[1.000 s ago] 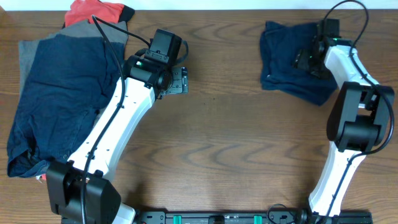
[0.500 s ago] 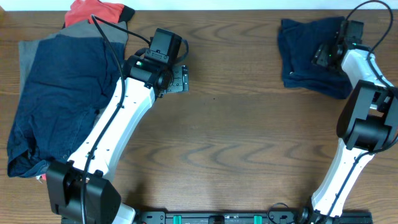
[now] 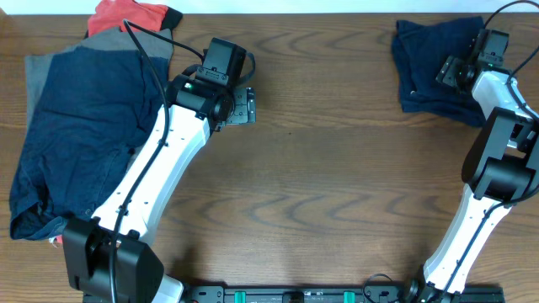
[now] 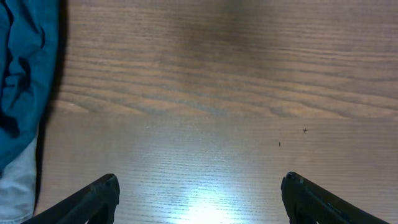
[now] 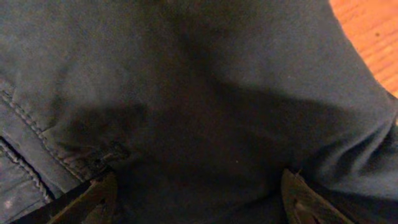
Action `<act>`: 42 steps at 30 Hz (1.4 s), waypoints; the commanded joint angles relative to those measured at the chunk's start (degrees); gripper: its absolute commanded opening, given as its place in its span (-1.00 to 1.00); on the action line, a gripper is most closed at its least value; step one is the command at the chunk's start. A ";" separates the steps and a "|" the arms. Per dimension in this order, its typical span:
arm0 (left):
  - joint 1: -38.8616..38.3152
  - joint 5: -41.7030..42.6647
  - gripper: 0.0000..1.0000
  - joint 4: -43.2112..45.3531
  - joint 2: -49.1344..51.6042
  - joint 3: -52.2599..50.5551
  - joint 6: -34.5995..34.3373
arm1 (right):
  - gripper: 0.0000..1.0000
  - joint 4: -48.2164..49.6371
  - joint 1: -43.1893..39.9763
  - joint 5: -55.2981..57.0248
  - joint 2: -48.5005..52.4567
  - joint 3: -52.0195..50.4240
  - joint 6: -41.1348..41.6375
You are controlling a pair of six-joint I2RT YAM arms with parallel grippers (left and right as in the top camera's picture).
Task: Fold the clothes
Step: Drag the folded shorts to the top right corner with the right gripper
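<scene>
Right pincer (image 5: pixel 199 200): stands spread, low over folded navy shorts (image 3: pixel 428 61) at far right of worktop (image 3: pixel 337 185). Left pincer (image 4: pixel 199 198): stands spread above bare wood, beside pile of clothes (image 3: pixel 80 135), navy over grey and red-orange, at far left.

The red-orange piece (image 3: pixel 126 15) runs off the top edge, and the grey piece (image 3: pixel 35 71) lies mostly buried under the big navy garment (image 3: pixel 84 135). The right arm (image 3: pixel 497 88) covers part of the folded navy shorts (image 3: pixel 425 59); a small reddish bit (image 3: pixel 57 241) under the pile is too small to name.
</scene>
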 commanded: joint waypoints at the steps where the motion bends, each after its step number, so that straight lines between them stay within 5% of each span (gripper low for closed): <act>1: -0.02 -0.92 0.70 0.39 -0.55 -0.02 0.28 | 0.66 0.02 -0.63 -1.07 5.11 -2.43 -0.68; 42: -0.04 -0.42 0.70 1.60 3.52 -0.26 0.04 | 0.75 5.18 -5.66 -6.88 5.16 -2.19 3.85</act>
